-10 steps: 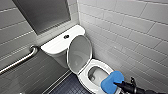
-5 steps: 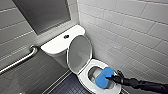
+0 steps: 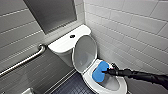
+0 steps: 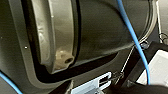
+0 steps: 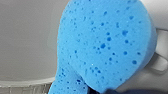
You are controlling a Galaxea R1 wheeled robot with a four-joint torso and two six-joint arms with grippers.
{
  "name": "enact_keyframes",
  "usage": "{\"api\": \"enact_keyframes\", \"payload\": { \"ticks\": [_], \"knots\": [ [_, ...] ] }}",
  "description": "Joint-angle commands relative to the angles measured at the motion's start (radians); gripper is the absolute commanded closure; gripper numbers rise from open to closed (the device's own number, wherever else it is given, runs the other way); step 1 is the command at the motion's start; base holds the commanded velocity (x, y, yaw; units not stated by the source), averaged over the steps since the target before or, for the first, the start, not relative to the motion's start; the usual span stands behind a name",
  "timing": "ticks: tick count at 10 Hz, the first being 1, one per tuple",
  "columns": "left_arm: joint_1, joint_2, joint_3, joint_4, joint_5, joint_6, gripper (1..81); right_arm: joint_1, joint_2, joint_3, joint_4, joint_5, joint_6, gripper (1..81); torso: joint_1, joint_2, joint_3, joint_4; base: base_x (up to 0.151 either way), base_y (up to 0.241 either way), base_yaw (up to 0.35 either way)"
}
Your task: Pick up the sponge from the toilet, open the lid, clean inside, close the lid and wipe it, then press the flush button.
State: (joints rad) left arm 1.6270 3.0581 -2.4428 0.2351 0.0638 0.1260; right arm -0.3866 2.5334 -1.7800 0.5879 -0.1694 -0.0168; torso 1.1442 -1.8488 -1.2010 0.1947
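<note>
Sponge (image 3: 99, 73) sits clamped in the right gripper (image 3: 105, 72) and moves across the seat of the toilet (image 3: 88, 80) — just below the upright lid (image 3: 84, 53); the flush button (image 3: 72, 36) lies behind that lid, on the tank.

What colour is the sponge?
The sponge is bright blue with darker pores, clearest in the right wrist view.

no readable text, none on the toilet (image 3: 67, 42), none on the sponge (image 3: 100, 72), no legible signs

Right arm (image 3: 142, 75) extended forward and down, gripper (image 3: 107, 72) clamped on sponge (image 3: 99, 73)
</note>
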Motion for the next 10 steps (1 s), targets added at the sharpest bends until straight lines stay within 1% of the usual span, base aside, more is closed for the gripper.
{"api": "enact_keyframes", "payload": {
  "ticks": [1, 2, 3, 4, 5, 6, 7, 8, 10],
  "knots": [
    [0.044, 0.007, 0.011, 0.001, 0.094, 0.001, 1.0, 0.146, 0.004, 0.045, 0.006, -0.065, 0.003, 81.1, 0.0, 0.0, 0.0, 0.095, 0.0, 0.0, 0.0],
    [0.044, 0.004, 0.011, 0.001, 0.093, 0.001, 1.0, 0.146, 0.017, 0.044, 0.004, -0.065, 0.005, 81.1, 0.0, 0.0, 0.0, 0.131, 0.0, 0.0, 0.0],
    [0.044, 0.005, 0.011, 0.001, 0.094, 0.001, 1.0, 0.143, 0.035, 0.033, 0.006, -0.064, 0.006, 81.1, 0.0, 0.0, 0.0, 0.07, 0.0, 0.0, 0.0],
    [0.044, 0.005, 0.011, 0.001, 0.094, 0.001, 1.0, 0.136, 0.061, 0.01, 0.006, -0.065, 0.006, 81.1, 0.0, 0.0, 0.0, 0.104, 0.0, 0.0, 0.0],
    [0.044, 0.005, 0.011, 0.001, 0.093, 0.001, 1.0, 0.107, 0.064, 0.019, 0.001, -0.046, 0.006, 81.1, 0.0, 0.0, 0.0, 0.127, 0.0, 0.0, 0.0],
    [0.044, 0.007, 0.011, 0.001, 0.093, 0.001, 1.0, 0.073, 0.045, 0.065, -0.014, 0.054, 0.003, 81.1, 0.0, 0.0, 0.0, 0.141, 0.0, 0.0, 0.0],
    [0.044, 0.007, 0.011, 0.001, 0.094, 0.001, 1.0, 0.05, 0.018, 0.117, -0.037, 0.125, 0.003, 81.1, 0.0, 0.0, 0.0, 0.142, 0.0, 0.0, 0.0],
    [0.044, 0.002, 0.011, -0.003, 0.094, 0.001, 1.0, 0.037, 0.003, 0.14, -0.04, 0.132, 0.003, 81.1, 0.0, 0.0, 0.0, 0.142, 0.0, 0.0, 0.0],
    [0.044, -0.002, 0.011, -0.005, 0.093, 0.001, 1.0, -0.011, -0.032, 0.202, -0.036, 0.192, 0.003, 81.1, 0.0, 0.0, 0.0, 0.142, 0.0, 0.0, 0.0]
  ]
}}
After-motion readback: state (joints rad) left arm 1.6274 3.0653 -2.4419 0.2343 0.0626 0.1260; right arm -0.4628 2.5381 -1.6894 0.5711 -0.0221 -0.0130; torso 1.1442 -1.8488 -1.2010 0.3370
